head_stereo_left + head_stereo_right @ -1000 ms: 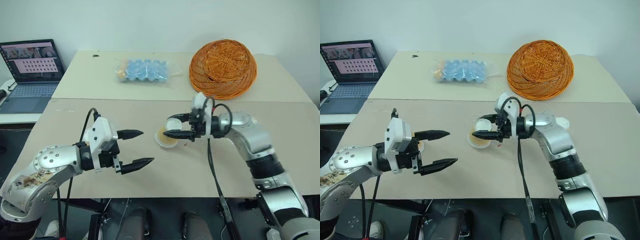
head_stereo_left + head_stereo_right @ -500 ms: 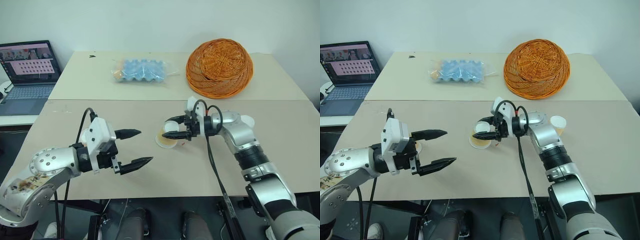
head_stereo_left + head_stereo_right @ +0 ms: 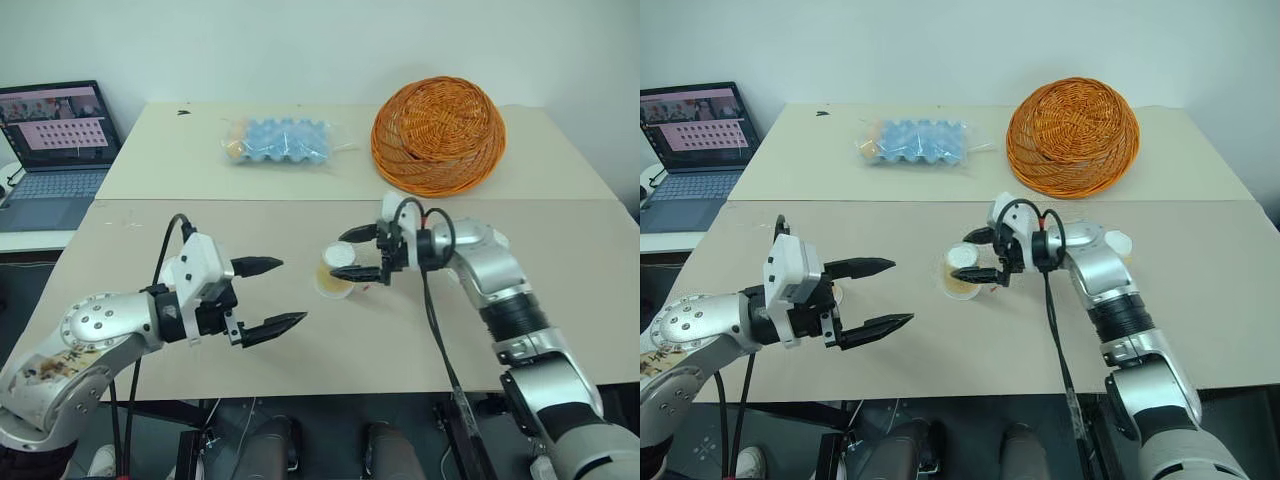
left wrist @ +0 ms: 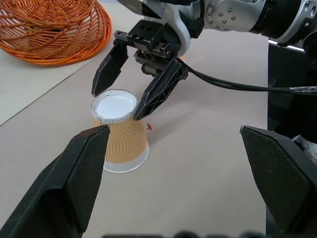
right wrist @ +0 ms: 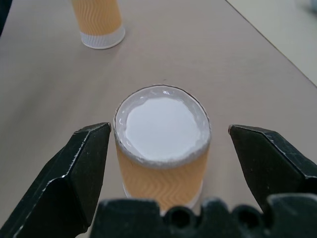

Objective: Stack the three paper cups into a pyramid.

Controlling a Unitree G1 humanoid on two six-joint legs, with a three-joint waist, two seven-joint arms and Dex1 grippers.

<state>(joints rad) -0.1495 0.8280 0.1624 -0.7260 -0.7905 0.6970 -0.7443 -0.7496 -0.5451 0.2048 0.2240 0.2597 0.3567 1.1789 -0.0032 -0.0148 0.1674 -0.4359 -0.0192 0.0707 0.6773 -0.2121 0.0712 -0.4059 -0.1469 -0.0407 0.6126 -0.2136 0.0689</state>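
My two head eyes look forward and down over the table (image 3: pixel 560 250), both taking in the same spread from laptop (image 3: pixel 55 150) to basket (image 3: pixel 438 135). My left wrist camera faces along its fingers at the upturned cup (image 4: pixel 120 131) from near. My right wrist camera sits closer above that same cup, sharing it with every view.

Paper cup (image 5: pixel 161 151) embossed, matt; wicker basket (image 3: pixel 438 135) rough

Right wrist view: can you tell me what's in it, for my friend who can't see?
An upside-down paper cup stands on the table between the right end effector's open black fingers, which don't touch it. Another upside-down cup stands farther away.
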